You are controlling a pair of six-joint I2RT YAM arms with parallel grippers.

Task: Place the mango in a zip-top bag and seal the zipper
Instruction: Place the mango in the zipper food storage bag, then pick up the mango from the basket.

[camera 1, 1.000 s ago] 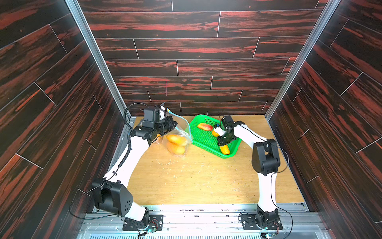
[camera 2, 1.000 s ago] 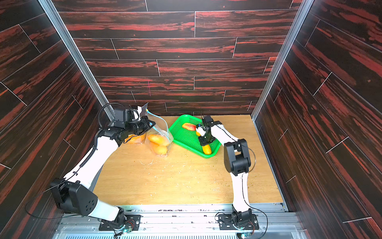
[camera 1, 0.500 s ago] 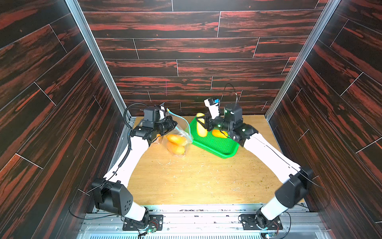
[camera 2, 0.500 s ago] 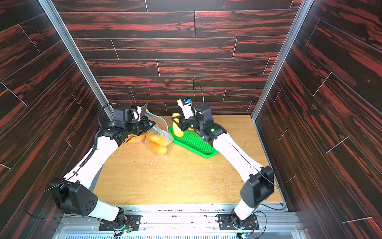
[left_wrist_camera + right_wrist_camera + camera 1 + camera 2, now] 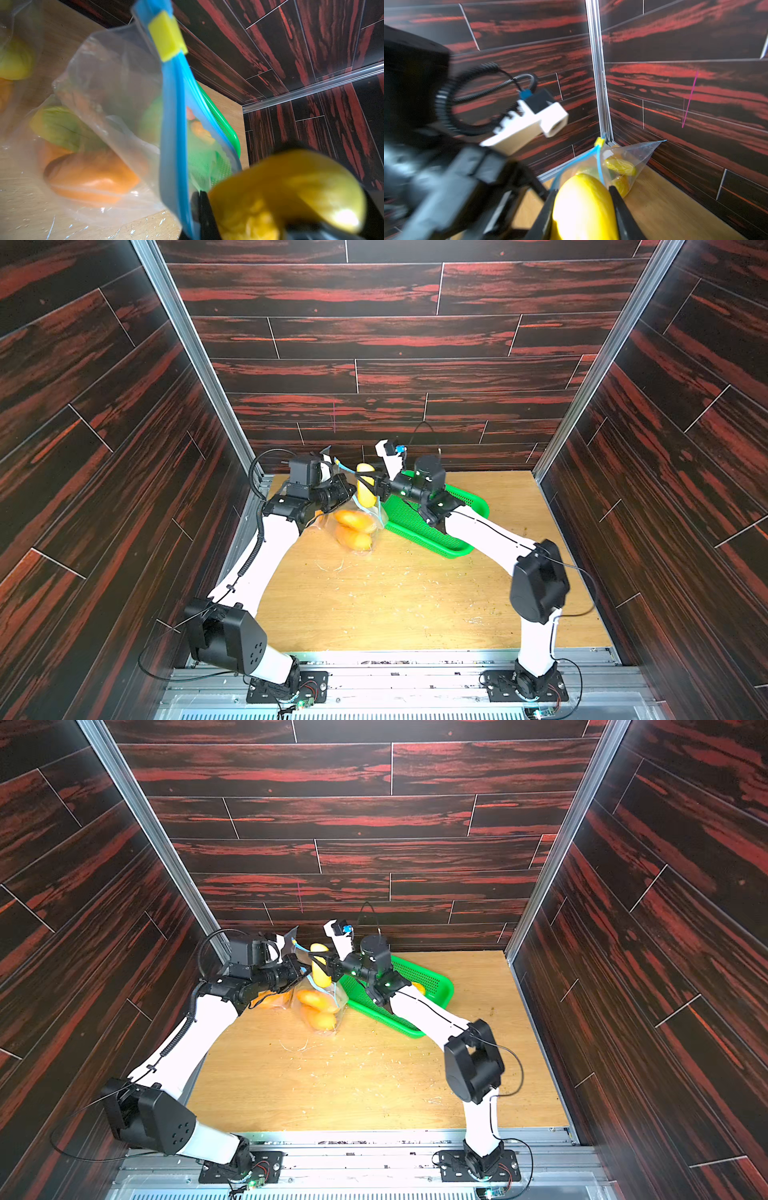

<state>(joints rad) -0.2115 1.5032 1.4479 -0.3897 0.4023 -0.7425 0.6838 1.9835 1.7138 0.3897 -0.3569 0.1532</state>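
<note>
Now: right tool (image 5: 583, 216) pinches the yellow mango (image 5: 365, 485), long axis upright, just above the open mouth of the bag (image 5: 358, 533). Left tool (image 5: 343, 494), pressed together on the bag's rim, holds it up. Insertion direction judged downward, toward the left tool.

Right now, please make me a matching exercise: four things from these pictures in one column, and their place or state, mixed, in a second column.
1. yellow mango
2. zip-top bag
3. green tray
4. yellow slider

A. on the table, beside the bag
B. open, orange mangoes inside
C. at one end of the blue zipper
D. between the right arm's jaws

Pairs: 1-D, 2-B, 3-A, 4-C.
</note>
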